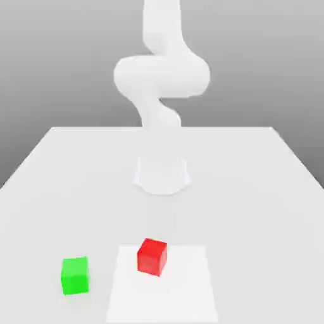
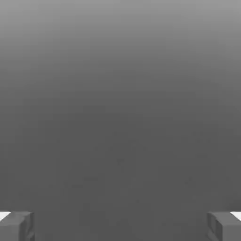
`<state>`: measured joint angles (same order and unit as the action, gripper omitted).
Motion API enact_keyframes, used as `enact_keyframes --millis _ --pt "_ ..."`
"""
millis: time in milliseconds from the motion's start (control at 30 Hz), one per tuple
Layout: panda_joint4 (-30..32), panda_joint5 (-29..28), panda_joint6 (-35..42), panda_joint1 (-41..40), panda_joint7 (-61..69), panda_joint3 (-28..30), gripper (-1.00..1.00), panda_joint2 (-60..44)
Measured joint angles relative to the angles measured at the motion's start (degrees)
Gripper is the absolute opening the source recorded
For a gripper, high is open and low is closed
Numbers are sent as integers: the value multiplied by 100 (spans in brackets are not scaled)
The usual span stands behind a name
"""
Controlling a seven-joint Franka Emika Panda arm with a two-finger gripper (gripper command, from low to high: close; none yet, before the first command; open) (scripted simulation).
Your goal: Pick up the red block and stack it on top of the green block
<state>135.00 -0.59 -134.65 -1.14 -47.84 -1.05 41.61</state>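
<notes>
Exterior view: red block (image 1: 152, 256) on table (image 1: 253, 190), well apart from green block (image 1: 75, 275), unstacked. Gripper (image 2: 120, 226) spread wide, holding nothing, presumably ready for grasping.

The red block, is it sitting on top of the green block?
No, the red block sits on the table apart from the green block, which is toward the exterior view's left.

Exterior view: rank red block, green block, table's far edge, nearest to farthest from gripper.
The gripper is out of the exterior view, above its top edge, so hedged:
1. red block, centre front.
2. green block, exterior view's left.
3. table's far edge, at back.
</notes>
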Motion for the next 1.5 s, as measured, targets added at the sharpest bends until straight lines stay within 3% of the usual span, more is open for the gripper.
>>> enact_keyframes --millis 400,567,833,867,1100,1333,1500 --pt "1761 -212 -1617 -521 -1056 -313 0 -2467" --pt "2572 -12 -2398 -579 -1336 -284 0 -3650" --pt "2578 -191 -3771 -451 -1579 -79 0 -5314" --pt "2565 -208 -3861 -425 -1590 -48 -100 -5420" --pt "2568 -221 -3844 -438 -1605 -62 -100 -5395" --pt "2743 70 -2733 -467 -1381 -162 -100 -4108" --pt "2245 143 -2200 -1006 -735 268 -100 -4073"
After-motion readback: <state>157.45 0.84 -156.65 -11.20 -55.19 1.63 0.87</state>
